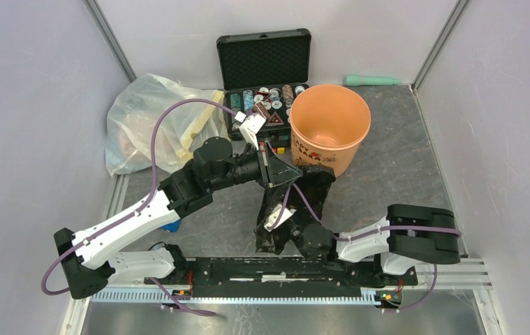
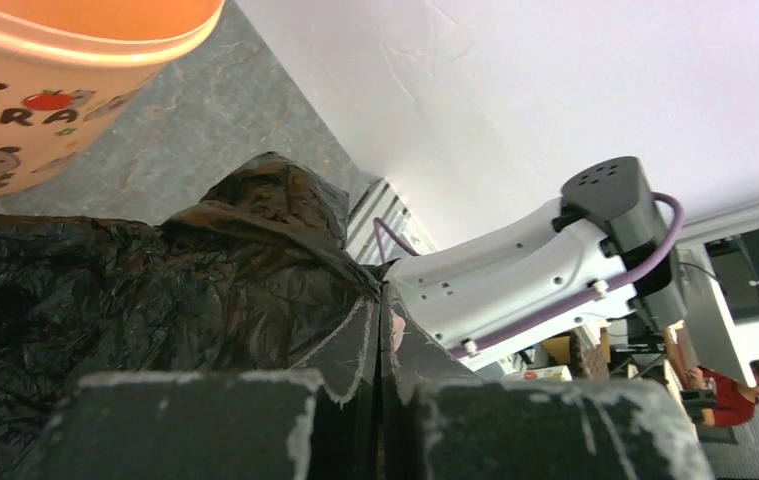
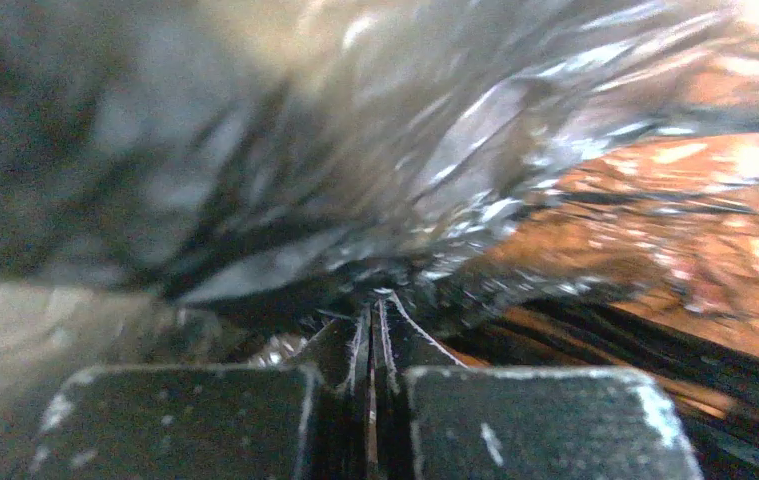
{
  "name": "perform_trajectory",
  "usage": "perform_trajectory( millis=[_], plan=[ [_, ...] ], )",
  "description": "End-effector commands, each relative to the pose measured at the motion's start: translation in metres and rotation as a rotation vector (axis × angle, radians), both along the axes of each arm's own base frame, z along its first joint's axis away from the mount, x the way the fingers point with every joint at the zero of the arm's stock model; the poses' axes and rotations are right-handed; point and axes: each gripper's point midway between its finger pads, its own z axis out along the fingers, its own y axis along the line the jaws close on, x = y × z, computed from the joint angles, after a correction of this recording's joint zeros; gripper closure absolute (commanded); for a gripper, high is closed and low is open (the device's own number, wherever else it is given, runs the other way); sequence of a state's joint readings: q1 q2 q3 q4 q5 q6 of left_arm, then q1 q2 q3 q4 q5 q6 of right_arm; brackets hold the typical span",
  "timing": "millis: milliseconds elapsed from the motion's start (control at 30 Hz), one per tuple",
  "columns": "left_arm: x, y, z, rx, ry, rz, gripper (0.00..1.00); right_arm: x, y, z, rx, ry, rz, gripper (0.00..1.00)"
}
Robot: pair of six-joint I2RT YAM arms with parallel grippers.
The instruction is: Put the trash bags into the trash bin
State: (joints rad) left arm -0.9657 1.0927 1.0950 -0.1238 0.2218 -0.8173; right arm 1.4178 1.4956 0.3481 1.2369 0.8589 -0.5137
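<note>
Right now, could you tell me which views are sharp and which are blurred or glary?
Top external view: sharp, evenly lit, though the wrinkled glossy black plastic bag lacks detail. Left wrist view: crisp, with the round peach-orange plastic bucket bright along its rim. Right wrist view: heavily blurred, glare streaks on the bag.

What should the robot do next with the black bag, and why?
Probably lift the black bag with both arms above the rim of the orange bucket. Both pairs of jaws look shut on it, and it sits low beside the bucket, below its mouth.
</note>
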Motion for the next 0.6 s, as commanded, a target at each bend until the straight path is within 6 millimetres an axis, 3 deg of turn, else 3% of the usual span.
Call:
perform_trajectory(
  millis=[0, 167, 567],
  plan=[
    [-0.017, 0.001, 0.061, -0.154, -0.048, -0.057, 0.98, 0.009, 0.012, 0.005, 0.049, 0.038, -0.029, 1.00],
    [-0.029, 0.008, 0.068, -0.157, -0.064, -0.081, 0.98, 0.016, 0.022, -0.009, 0.104, 0.155, 0.082, 1.00],
    [-0.057, 0.013, 0.101, -0.194, -0.119, -0.143, 0.98, 0.044, 0.020, -0.046, 0.130, 0.359, 0.079, 1.00]
  ],
)
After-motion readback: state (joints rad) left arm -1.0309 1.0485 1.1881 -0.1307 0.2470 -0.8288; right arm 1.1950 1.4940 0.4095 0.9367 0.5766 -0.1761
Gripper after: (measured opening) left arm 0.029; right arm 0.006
